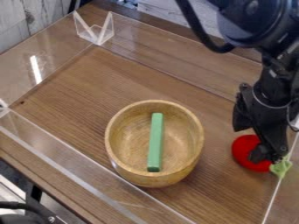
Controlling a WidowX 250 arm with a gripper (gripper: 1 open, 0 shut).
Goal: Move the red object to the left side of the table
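Claw: the black robot gripper (254, 136) is spread wide, fingers apart, hanging right over the red toy and kinda straddling it. Can't tell from this angle if the fingers are actually touching it.

Red toy: small round red soft fruit (247, 150) with a light-green leafy tip (281, 166), sitting on the table over on the right side of the picture, just beside the bowl's right side with a strip of bare wood between them. The leafy end points right, and part of the red is hidden behind the claw.

Arm: chunky black robot arm (247, 19), coming in from the top right corner, claw end down low.

Bowl: round light-wood bowl (121, 141), lower middle of the picture, upright, open side up.

Green thing: long slim green stick (156, 140) lying inside the bowl, running pretty much up and down in the picture.

Table: brown wood-grain tabletop (82, 101) with clear acrylic walls around the edge.

Far corner: small clear angular plastic piece (96, 30) up at the top left, well apart from the bowl.
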